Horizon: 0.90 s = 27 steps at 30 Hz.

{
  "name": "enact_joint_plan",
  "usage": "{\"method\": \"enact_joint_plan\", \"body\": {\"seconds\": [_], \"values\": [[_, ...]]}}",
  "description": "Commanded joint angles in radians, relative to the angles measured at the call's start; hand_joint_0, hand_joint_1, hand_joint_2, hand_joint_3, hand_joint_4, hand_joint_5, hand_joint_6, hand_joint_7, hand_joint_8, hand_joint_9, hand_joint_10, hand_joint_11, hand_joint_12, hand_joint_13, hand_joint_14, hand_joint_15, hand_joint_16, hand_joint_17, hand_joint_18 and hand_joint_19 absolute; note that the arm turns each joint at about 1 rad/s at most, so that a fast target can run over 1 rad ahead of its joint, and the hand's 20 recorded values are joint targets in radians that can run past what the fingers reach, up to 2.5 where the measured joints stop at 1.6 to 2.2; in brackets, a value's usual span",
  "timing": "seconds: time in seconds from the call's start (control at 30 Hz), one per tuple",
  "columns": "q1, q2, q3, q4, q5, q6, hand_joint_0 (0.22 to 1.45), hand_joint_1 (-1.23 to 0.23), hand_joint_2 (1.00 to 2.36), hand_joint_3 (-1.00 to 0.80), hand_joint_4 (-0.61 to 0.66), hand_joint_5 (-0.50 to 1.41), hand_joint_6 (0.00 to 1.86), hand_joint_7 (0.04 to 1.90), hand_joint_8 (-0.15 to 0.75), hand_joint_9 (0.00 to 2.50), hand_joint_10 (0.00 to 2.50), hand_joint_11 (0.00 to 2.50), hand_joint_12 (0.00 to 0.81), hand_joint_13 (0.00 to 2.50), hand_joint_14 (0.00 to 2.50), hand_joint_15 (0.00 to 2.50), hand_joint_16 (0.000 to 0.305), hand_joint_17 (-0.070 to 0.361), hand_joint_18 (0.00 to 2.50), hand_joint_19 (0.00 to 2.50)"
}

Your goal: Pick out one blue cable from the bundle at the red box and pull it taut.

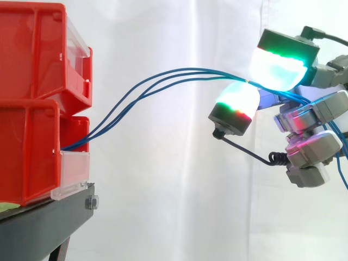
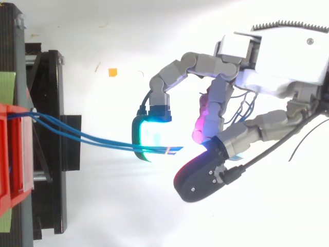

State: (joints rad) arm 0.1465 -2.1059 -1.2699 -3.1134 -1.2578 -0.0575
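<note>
Three thin blue cables leave the front of the lower red bin, rise in a curve and run nearly level to the right. They are not straight. My hand is to the right of the bins, with a gap between them. It is shut on the cables, which are pinched between a glowing upper pad and a lower pad. Beyond the pinch, blue cable hangs down behind the hand. From above, the cables reach the hand at a cyan pad.
A second red bin is stacked on the lower one, both on the black stand at the left. A clear label strip fronts the lower bin. An orange scrap lies on the white floor. White curtain behind.
</note>
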Motion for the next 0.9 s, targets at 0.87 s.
{"method": "enact_joint_plan", "body": {"seconds": [0.87], "values": [[0.001, 0.0, 0.0, 0.001, 0.0, 0.001, 0.54, -0.67, 1.0, -0.5, -0.08, -0.11, 0.88, 0.97, 0.244, 1.7, 0.03, 1.51, 0.396, 1.37, 0.03, 1.1, 0.054, 0.121, 1.1, 0.98]]}}
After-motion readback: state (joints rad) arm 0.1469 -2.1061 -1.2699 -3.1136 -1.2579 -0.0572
